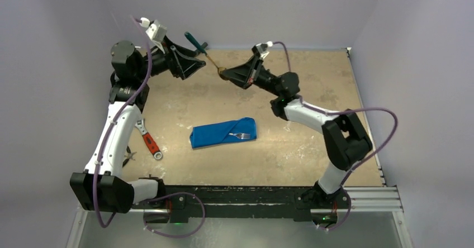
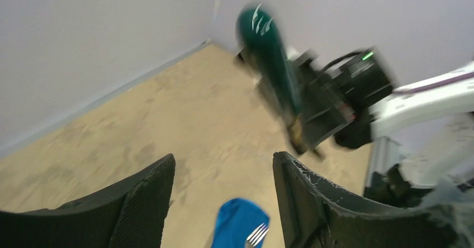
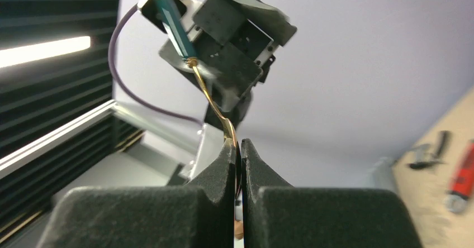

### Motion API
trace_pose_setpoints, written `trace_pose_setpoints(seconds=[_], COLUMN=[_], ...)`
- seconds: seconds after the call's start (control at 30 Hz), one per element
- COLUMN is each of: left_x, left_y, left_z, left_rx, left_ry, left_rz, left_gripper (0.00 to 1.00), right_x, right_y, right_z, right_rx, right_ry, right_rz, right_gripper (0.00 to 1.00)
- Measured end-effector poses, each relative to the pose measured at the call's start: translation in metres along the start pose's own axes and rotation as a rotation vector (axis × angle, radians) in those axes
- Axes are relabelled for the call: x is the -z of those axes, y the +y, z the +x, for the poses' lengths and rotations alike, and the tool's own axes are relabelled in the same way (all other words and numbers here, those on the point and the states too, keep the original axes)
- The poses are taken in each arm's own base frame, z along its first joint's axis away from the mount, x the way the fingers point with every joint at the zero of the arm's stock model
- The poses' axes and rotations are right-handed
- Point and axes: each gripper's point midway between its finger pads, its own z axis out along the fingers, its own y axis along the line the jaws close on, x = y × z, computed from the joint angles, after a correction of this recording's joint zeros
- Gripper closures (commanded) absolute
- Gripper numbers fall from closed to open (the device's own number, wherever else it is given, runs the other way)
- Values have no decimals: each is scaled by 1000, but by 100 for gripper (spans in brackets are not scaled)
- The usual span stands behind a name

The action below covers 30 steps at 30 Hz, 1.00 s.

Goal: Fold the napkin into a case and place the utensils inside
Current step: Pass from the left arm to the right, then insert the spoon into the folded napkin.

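The blue napkin [image 1: 222, 132] lies folded into a flat oblong case in the middle of the table. The silver fork [image 1: 241, 136] rests at its right end, tines showing. Both arms are raised at the back. My right gripper [image 1: 226, 74] is shut on the gold bowl end of the spoon [image 1: 214, 62]; its teal handle [image 1: 195, 41] sticks up to the left. In the right wrist view the fingers [image 3: 223, 164] pinch the gold bowl. My left gripper [image 2: 223, 161] stands open with nothing between its fingers, the blurred teal handle [image 2: 268, 52] beyond them. Napkin [image 2: 237, 223] and fork [image 2: 257, 235] show below.
A wrench with a red handle [image 1: 150, 141] and black-handled pliers [image 1: 129, 156] lie by the left arm. Grey walls close in the table on the left, back and right. A metal rail [image 1: 369, 195] runs along the near edge.
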Motion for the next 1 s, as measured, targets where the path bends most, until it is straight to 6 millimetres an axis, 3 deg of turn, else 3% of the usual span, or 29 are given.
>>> trace_pose_setpoints(seconds=[0.07,0.17,0.2,0.23,0.3,0.4,0.53,0.67,0.8,1.0], left_x=[2,15,21,26,39,56,75,92,107,119], left_y=[21,52,58,62,69,74,87,100,98,82], left_z=[18,62,78,91,118,149,192,245,288,329], left_rx=[-1,14,23,27,34,39,57,159,286,385], left_ry=[69,201,244,280,361,473,623,771,886,1004], left_rz=[-81,-199,-229,-249,-290,-332,-365,-386,-387,-359], left_gripper=[35,31,18,14,13,20,29,32,35,42], right_x=[16,33,38,44,52,74,124,174,221,262], right_y=[0,11,13,13,5,-29,-85,-116,-134,-143], right_z=[-17,-38,-42,-45,-50,-56,-43,-21,9,33], right_rx=[94,236,274,311,350,370,317,259,206,190], right_ry=[-29,-73,-79,-76,-70,-44,19,71,126,184], right_rz=[91,192,224,264,343,528,798,968,1107,1252], right_gripper=[100,100,100,100,100,100,100,100,100,100])
